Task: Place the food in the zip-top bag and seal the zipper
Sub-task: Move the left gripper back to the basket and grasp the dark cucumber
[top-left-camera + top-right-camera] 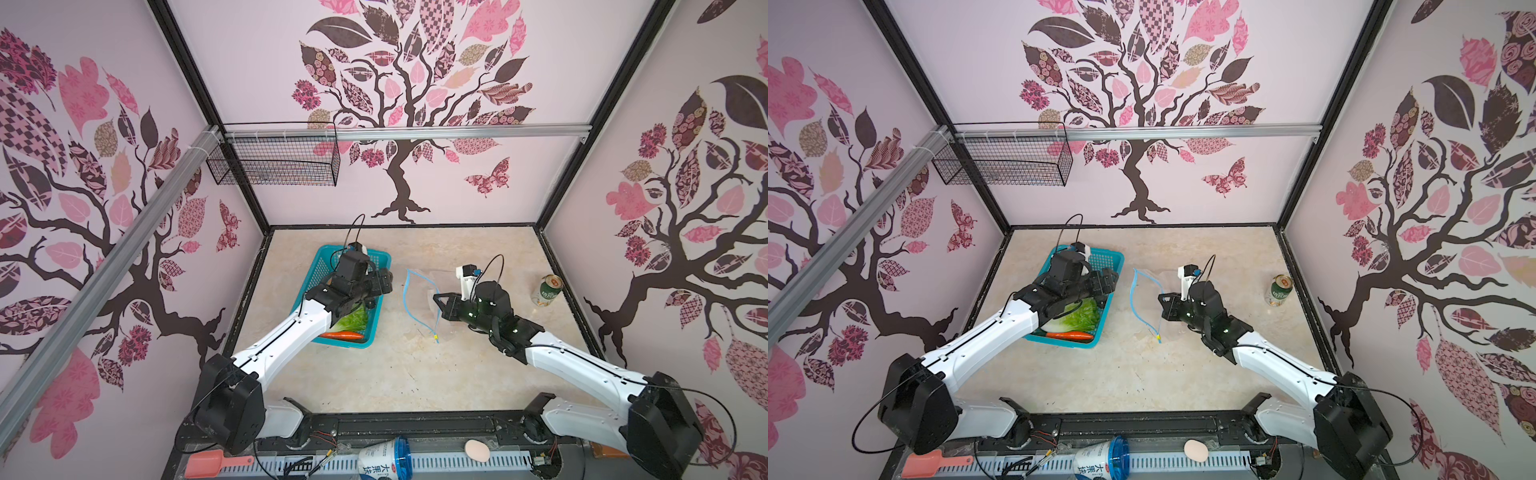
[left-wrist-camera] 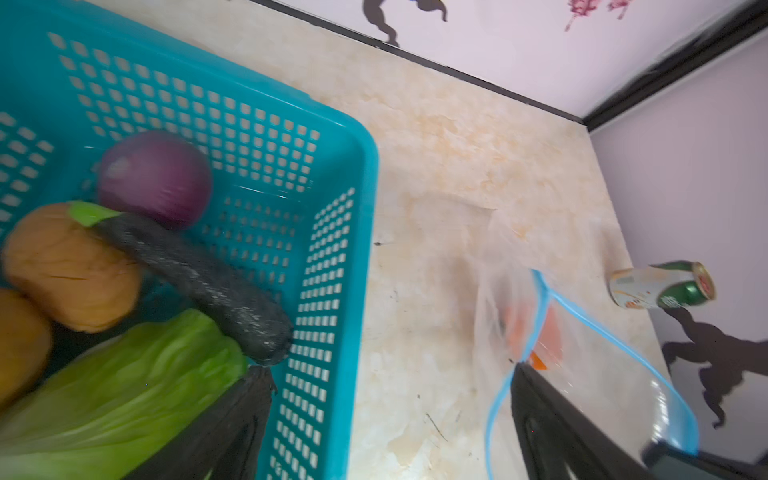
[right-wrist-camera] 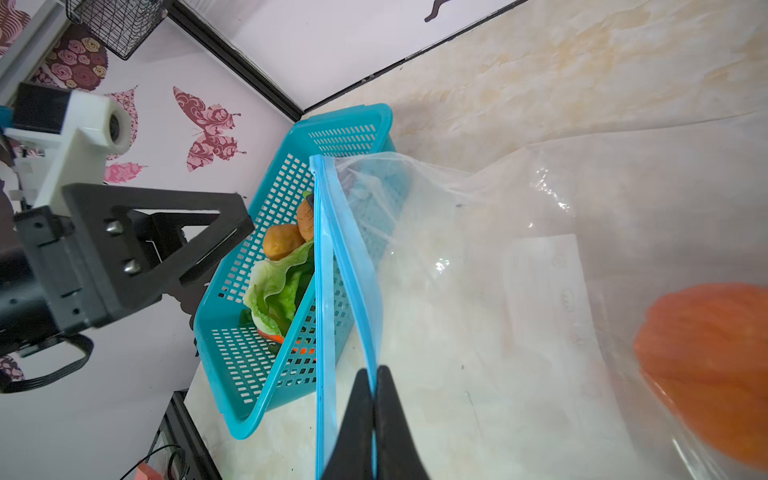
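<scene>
Floppy bag is pinched at zipper by right claw; left claw is spread over basket rim; light onion probably best gripped mid-body.

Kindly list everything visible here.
basket: 1, teal, table left
onion: 1, purple, in basket
eggplant: 1, dark, in basket
potatoes: 2, tan, in basket
lettuce: 1, green, in basket
carrot: 1, orange, in basket
bag: 1, clear, light-blue zipper, table centre
pumpkin: 1, orange, in bag
can: 1, green, table right
wire basket: 1, black, back rail
egg-shaped object: 1, pale, front ledge
scoop: 1, pink, front ledge
cup: 1, white-blue, front ledge
left hand: 1, black, open over basket
right hand: 1, black, gripping zipper
</scene>
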`<action>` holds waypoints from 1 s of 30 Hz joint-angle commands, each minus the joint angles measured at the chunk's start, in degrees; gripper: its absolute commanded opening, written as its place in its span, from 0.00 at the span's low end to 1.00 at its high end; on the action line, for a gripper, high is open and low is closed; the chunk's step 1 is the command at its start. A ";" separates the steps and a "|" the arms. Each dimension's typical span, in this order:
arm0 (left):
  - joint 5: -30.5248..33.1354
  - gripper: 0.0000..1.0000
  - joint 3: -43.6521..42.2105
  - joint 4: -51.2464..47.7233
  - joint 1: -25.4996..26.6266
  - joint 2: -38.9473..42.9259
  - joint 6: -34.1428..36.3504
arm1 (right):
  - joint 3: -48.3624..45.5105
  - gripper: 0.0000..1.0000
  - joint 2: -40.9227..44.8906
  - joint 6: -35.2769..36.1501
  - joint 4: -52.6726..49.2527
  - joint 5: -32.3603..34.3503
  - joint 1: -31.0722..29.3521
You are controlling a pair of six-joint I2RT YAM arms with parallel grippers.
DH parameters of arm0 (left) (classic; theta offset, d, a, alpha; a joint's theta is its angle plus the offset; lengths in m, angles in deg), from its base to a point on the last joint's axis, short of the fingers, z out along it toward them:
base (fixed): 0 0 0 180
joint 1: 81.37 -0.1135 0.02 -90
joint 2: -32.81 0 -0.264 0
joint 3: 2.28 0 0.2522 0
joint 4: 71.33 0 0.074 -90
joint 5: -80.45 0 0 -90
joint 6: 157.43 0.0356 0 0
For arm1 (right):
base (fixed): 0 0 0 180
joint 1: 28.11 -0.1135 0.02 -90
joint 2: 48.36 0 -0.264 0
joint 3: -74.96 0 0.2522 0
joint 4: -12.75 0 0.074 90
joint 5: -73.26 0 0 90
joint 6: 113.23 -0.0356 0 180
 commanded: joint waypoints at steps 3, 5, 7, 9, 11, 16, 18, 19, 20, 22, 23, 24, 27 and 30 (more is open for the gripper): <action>12.26 0.91 0.00 0.62 -1.62 -1.84 1.36 | 0.23 0.00 2.28 1.68 -0.92 1.18 -0.28; 15.43 0.90 0.39 0.79 -2.06 -3.55 0.81 | 0.00 0.00 2.37 1.54 -0.72 0.98 -0.27; 15.86 0.90 0.68 1.81 -3.52 -5.67 -0.84 | -0.11 0.00 2.44 1.63 -0.78 0.69 -0.28; 14.15 0.89 0.84 2.54 -5.53 -7.56 -3.14 | 0.02 0.00 2.54 1.85 -1.26 0.61 -0.24; 13.16 0.87 1.01 3.38 -7.02 -9.21 -4.49 | 0.17 0.00 2.72 2.18 -1.83 0.61 -0.29; 13.81 0.79 2.04 4.90 -7.99 -13.75 -4.80 | 0.32 0.00 2.99 2.60 -2.28 1.18 -0.29; 13.70 0.77 2.55 4.92 -7.99 -15.50 -4.86 | 0.53 0.00 2.94 2.65 -2.36 1.21 -0.28; 13.66 0.76 2.51 5.15 -7.99 -16.34 -4.99 | 0.64 0.00 2.90 2.68 -2.50 1.24 -0.28; 13.59 0.75 2.53 5.38 -7.99 -17.05 -5.13 | 0.73 0.00 2.89 2.81 -2.56 1.28 -0.29; 13.34 0.75 2.70 5.75 -7.99 -18.70 -5.45 | 0.80 0.00 2.90 2.97 -2.70 1.39 -0.24; 13.25 0.75 2.75 5.84 -8.02 -19.33 -5.52 | 0.87 0.00 2.85 3.07 -2.79 1.43 -0.25; 13.07 0.75 2.93 5.99 -7.99 -20.13 -5.66 | 0.94 0.00 2.81 3.20 -3.03 1.57 -0.29; 12.30 0.75 4.10 6.48 -7.99 -22.53 -5.72 | 1.15 0.00 2.72 3.47 -3.31 1.65 -0.29; 11.42 0.72 5.69 6.56 -7.99 -24.77 -5.53 | 1.24 0.00 2.55 3.78 -3.52 1.82 -0.24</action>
